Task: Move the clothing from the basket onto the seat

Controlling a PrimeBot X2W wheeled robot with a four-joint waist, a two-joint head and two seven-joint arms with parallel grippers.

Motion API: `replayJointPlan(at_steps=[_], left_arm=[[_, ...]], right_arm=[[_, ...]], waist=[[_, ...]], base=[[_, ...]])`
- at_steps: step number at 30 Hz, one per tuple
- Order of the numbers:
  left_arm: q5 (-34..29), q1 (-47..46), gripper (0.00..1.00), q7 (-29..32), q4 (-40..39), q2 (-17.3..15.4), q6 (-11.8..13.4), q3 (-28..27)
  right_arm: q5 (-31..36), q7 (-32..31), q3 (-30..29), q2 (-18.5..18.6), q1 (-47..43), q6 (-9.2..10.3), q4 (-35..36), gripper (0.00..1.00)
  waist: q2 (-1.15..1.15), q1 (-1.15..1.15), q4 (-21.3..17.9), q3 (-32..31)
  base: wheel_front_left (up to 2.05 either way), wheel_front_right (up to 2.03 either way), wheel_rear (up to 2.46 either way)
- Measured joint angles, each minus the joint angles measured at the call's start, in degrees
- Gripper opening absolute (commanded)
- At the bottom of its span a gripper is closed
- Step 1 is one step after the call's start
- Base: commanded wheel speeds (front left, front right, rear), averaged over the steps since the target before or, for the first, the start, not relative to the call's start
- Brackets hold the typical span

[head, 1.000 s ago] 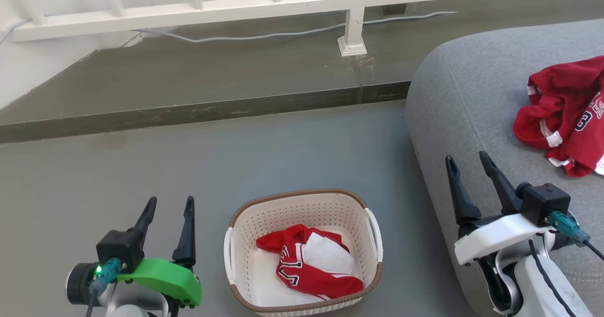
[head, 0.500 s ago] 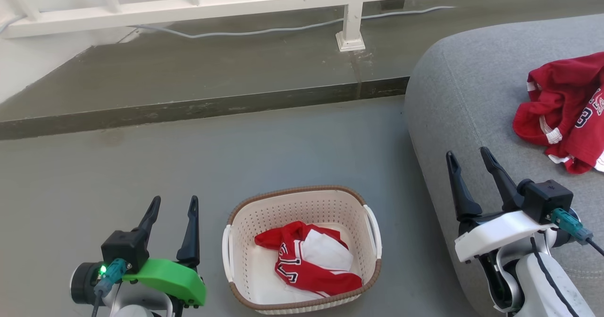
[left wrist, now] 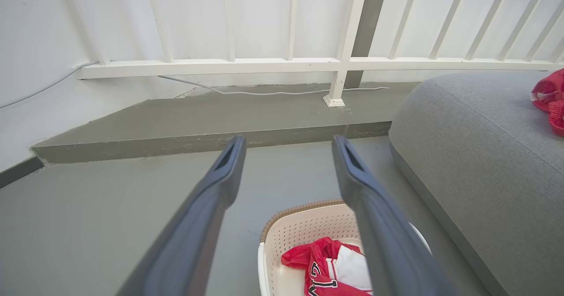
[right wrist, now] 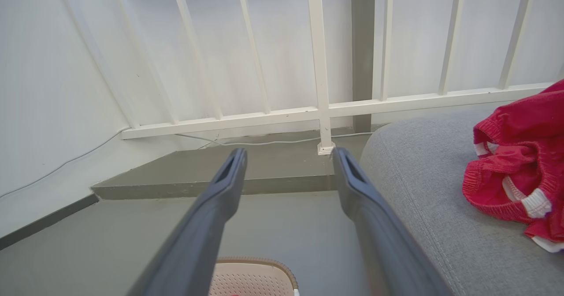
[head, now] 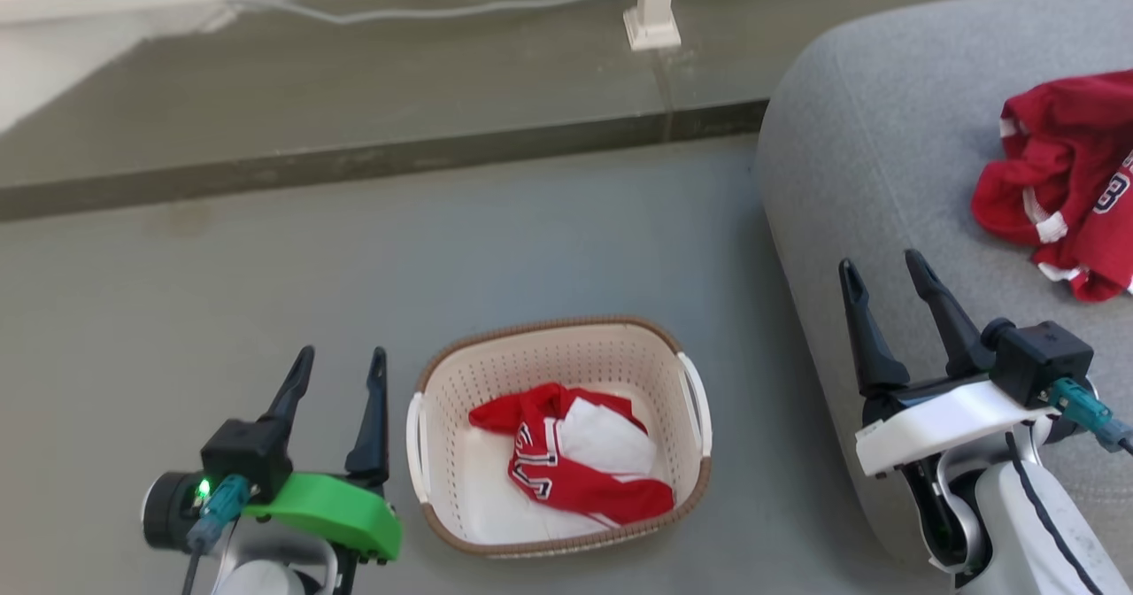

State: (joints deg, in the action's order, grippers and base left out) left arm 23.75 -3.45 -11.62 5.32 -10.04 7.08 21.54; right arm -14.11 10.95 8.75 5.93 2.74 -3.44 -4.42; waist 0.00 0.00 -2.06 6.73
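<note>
A crumpled red jersey (head: 566,464) with white trim lies in the cream basket (head: 425,453) on the grey floor; the left wrist view shows the jersey (left wrist: 328,267) in the basket (left wrist: 291,225) too. Another red jersey (head: 1062,179) rests on the grey seat (head: 867,161) at the right, also seen as the jersey (right wrist: 515,172) on the seat (right wrist: 423,186) in the right wrist view. My left gripper (head: 341,363) stands open and empty left of the basket. Over the seat's near edge, my right gripper (head: 883,265) is open and empty.
A raised concrete step (head: 354,166) crosses the floor behind the basket. A white railing post (head: 651,19) and a grey cable (head: 443,12) stand on it. The basket rim (right wrist: 255,263) shows low in the right wrist view.
The head camera has tilted down, so the whole scene has slid up the picture. Both grippers stay open, and the jerseys and basket lie as before.
</note>
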Motion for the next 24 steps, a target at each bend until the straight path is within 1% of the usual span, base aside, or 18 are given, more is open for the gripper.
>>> replayJointPlan(at_steps=[5,9,14,15,20,24], left_arm=[[-0.9,-2.1,1.0,0.9,-0.8,0.2,0.0,1.4],[-1.3,-4.4,1.0,2.0,-0.7,0.7,-0.2,3.5],[-1.4,-6.8,1.0,4.0,0.1,2.3,-2.0,7.1],[-1.6,-7.4,1.0,4.5,0.5,2.4,-2.3,7.8],[-3.0,-10.2,1.0,7.0,3.2,3.8,-4.9,11.2],[-3.8,-12.7,1.0,9.1,5.8,4.4,-6.5,13.9]], right_arm=[[0.0,-0.7,0.3,0.4,0.5,-0.04,2.1,1.0],[0.0,-1.1,0.7,0.8,1.8,-0.07,3.3,1.0],[0.0,-1.5,1.3,0.9,4.6,-0.23,5.2,1.0],[0.0,-1.5,1.5,0.9,5.3,-0.65,5.4,1.0],[0.1,-1.9,3.0,0.9,8.3,-1.19,6.6,1.0],[0.1,-1.9,3.5,0.8,10.3,-1.35,7.6,1.0]], waist=[[0.0,0.0,-0.3,3.2],[0.0,0.0,-0.6,6.1],[0.0,0.0,-1.2,9.9],[0.0,0.0,-1.4,10.7],[0.0,0.0,-2.5,14.6],[0.0,0.0,-3.6,17.7]], base=[[0.0,0.0,0.0],[0.0,0.0,0.0],[0.0,0.0,0.0],[0.0,0.0,0.0],[0.0,0.0,0.0],[0.0,0.0,0.0]])
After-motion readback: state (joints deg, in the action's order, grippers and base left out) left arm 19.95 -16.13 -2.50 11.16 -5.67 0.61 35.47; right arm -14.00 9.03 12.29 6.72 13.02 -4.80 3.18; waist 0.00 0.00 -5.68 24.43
